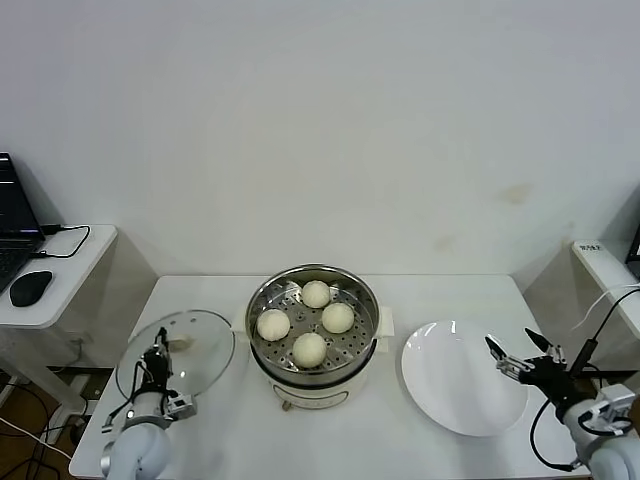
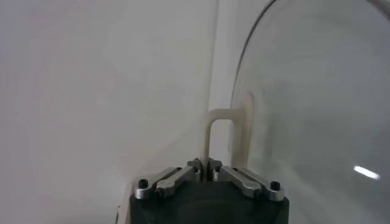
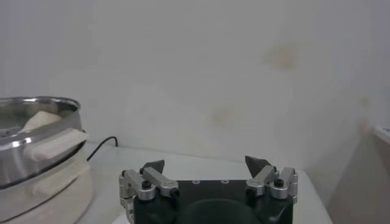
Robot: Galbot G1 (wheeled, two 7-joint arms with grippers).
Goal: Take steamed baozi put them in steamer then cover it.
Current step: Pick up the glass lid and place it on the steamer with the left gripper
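Holding four steamed baozi (image 1: 310,349), steamer (image 1: 366,300) uncovered; left of steamer, left gripper (image 1: 157,362) fingers clamp cover (image 1: 205,335) handle (image 2: 220,135), seen in left wrist view; right gripper (image 1: 518,352) fingers spread beside plate (image 1: 450,385).

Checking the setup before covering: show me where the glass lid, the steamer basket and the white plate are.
glass lid (image 1: 205,350): head view, on its clear glass.
steamer basket (image 1: 262,300): head view, on its steel rim.
white plate (image 1: 450,385): head view, on its bare middle.
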